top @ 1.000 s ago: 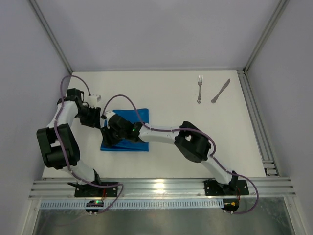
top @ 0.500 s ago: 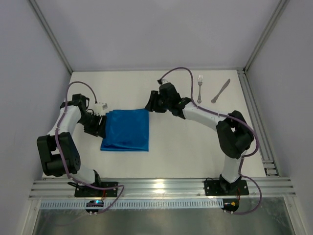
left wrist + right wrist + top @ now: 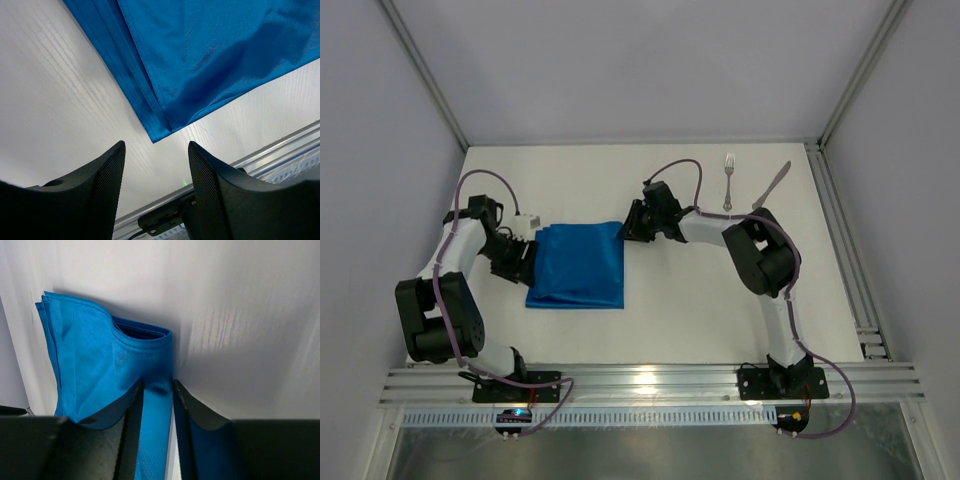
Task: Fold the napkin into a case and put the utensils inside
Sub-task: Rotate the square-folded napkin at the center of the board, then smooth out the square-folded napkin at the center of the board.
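Top view overhead, facing down; both wrist views close, low over table [image 3: 670, 320]; all share napkin [image 3: 578, 265].

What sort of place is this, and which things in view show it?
Probably a robotics lab cell: left arm and right arm bolted to a metal rail, white table boxed by grey panels.

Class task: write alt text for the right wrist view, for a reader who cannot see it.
The right tool straddles the edge of a folded bright blue napkin, with cloth showing between its two dark prongs. The napkin lies on a white table.
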Tool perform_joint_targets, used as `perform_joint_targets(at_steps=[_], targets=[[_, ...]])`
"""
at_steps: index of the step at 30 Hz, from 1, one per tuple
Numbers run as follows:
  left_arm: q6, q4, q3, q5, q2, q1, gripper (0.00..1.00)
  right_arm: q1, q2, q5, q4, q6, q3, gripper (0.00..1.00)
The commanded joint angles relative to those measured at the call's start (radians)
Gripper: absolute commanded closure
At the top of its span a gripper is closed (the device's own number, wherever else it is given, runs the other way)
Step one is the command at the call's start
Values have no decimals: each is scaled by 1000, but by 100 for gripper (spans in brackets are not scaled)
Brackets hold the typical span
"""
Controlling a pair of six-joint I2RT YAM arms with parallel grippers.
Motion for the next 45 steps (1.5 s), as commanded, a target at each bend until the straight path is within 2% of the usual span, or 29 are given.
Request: perform_joint_targets(at_steps=[1,3,4,7,12,15,19,24,27,31,32,34,35,39,41,42,44,45], targets=[[13,-8,-9,-2,-33,0,45,-2,25,-3,85,59,17,69],[11,-6,-8,-2,-31,0,45,-2,40,-9,103,73,18,74],[11,-8,-9,-2,-33,0,46,-2,43,-12,108,78,18,84],[11,-13,-2,1,-36,0,47,-2,36,-15,146,96,-9,96],[20,-16,26,18,-27,-1,47,-3,-56,43,185,122,-124,96],[20,-17,52,25,-4,0,47,-2,-177,124,185,142,-267,96],[31,-22,86,74,25,-4,47,2,-360,219,165,167,-535,96],[46,-19,94,101,48,-65,47,93,-617,317,65,226,-802,96],[59,-17,92,137,48,-119,46,185,-716,322,9,301,-876,96],[83,-51,110,205,56,-141,44,219,-828,321,-171,277,-856,66],[88,-65,114,208,58,-141,44,218,-855,331,-253,253,-839,54],[109,-85,110,210,56,-150,43,194,-911,380,-383,129,-749,42],[117,-91,109,210,55,-153,42,172,-915,386,-419,78,-712,40],[99,-27,75,122,45,-185,42,46,-842,290,-386,-196,-515,38],[60,16,57,99,55,-194,43,20,-710,249,-360,-339,-424,43],[54,35,57,98,73,-199,43,20,-658,233,-364,-378,-317,51],[23,55,57,85,88,-210,44,20,-489,186,-380,-468,-206,56],[11,82,57,76,102,-211,47,20,-433,175,-389,-482,-99,62]])
